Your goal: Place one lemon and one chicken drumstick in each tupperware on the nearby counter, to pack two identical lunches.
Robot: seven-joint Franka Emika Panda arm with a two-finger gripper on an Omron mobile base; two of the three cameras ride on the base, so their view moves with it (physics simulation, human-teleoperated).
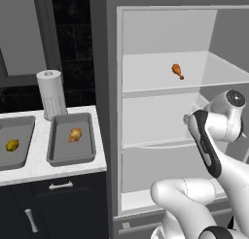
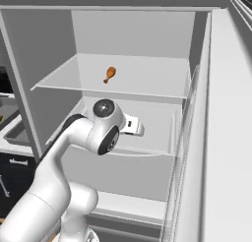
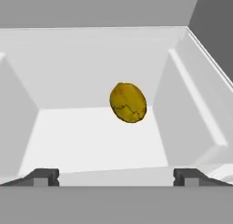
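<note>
A: Lemon (image 3: 128, 102) sat ahead of the hand (image 3: 116, 176) in the hand view, on a white fridge shelf (image 3: 91, 136), toward the shelf's back edge and right of its middle. Nothing touched it.

B: And the hand?

A: Its jaws stood wide apart, empty, with the two dark fingertips (image 3: 44, 176) low in that view, at the shelf's front edge. The lemon was well beyond them.

B: Where were the drumsticks?

A: One chicken drumstick (image 1: 177, 70) lay on the upper fridge shelf (image 1: 214, 73), near the middle, closer to its back edge. The other drumstick (image 1: 74, 134) lay in the right-hand tupperware (image 1: 58, 153), about the middle of the tray.

B: And the second tray?

A: The left tupperware (image 1: 22, 158) held the other lemon (image 1: 12, 145), about that tray's middle. Both trays rested side by side on the surface (image 1: 53, 170); the right one sat near the surface's right edge, by the fridge.

B: Anything else on that surface?

A: A paper towel roll (image 1: 50, 93) stood upright at the back edge, just behind the right tray.

B: The arm?

A: From both base views it reached into the fridge at the level of the middle shelf (image 2: 157, 123), below the shelf with the drumstick. I could not make out the fingers themselves from those two views.
</note>
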